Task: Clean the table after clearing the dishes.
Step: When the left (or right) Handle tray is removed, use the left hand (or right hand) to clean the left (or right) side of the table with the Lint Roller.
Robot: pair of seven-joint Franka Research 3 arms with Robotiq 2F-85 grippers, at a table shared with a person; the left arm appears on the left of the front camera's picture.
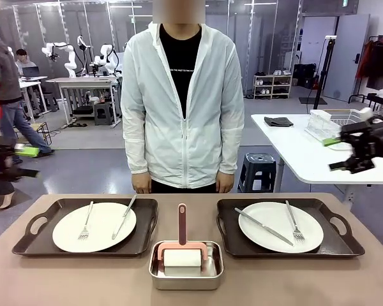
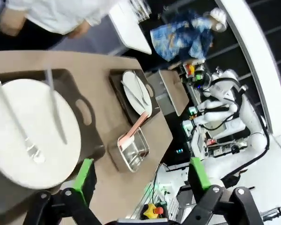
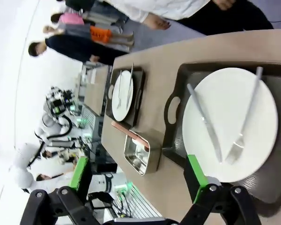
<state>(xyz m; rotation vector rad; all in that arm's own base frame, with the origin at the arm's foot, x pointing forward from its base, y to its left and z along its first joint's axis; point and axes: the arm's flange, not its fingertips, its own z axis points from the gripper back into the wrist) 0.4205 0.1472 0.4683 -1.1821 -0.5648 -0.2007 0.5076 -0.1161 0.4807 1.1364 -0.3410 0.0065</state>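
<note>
On the taupe table [image 1: 83, 280] lie two dark trays, each carrying one of the dishes. The left white plate [image 1: 94, 227] [image 2: 30, 133] holds a fork and a knife, and so does the right plate [image 1: 281, 227] [image 3: 229, 124]. My left gripper [image 1: 27, 161] [image 2: 141, 180] hovers open at the left edge, above and outside the left tray. My right gripper [image 1: 335, 154] [image 3: 136, 178] hangs open at the right edge, high above the right tray. Neither holds anything.
A small steel pan [image 1: 186, 264] [image 2: 133, 150] [image 3: 141, 152] with a pink-handled white roller [image 1: 182, 248] sits between the trays near the front edge. A person [image 1: 182, 102] stands at the far side, hands down. A white side table [image 1: 300, 150] stands at the back right.
</note>
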